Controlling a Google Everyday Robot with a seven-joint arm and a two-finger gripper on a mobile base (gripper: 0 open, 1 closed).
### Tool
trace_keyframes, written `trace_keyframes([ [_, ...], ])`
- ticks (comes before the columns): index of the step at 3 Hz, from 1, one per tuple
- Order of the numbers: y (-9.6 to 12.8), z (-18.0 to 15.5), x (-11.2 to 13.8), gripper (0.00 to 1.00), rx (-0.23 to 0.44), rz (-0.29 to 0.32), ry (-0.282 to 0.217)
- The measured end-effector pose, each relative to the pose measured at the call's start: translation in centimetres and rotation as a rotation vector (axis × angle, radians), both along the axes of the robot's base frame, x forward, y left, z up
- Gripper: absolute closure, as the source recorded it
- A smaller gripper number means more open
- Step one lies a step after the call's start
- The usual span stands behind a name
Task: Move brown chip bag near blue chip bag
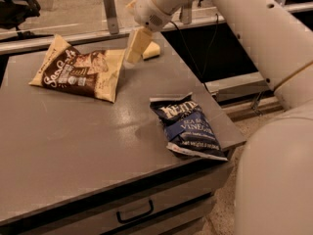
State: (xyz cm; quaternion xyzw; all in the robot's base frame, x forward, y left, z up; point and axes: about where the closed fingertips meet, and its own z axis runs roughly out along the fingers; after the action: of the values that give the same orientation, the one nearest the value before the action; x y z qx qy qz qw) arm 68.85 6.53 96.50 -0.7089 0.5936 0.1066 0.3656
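My gripper [137, 47] hangs over the far side of the desk [73, 146], just right of the brown bag [78, 72], likely lining up a grasp; it is fully open. The blue bag [188, 126] lies well apart, near right.

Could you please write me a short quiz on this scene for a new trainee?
1. True or false: the brown bag touches the blue bag.
2. Which lies nearest the table's front right corner? A) blue bag B) brown bag C) sponge
3. Fill in: in the picture, the gripper hangs beside the brown bag's ___ edge.
Key: 1 false; 2 A; 3 right.
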Motion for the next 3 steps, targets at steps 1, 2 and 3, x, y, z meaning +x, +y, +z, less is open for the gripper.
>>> trace_keyframes([
  [1, 1.6, -3.2, 1.6, 0.0, 0.033, 0.006, 0.052],
  [2, 3.7, -5.6, 3.1, 0.0, 0.039, 0.025, 0.082],
  [3, 6.2, -7.7, 4.3, 0.11, 0.013, 0.055, 0.109],
])
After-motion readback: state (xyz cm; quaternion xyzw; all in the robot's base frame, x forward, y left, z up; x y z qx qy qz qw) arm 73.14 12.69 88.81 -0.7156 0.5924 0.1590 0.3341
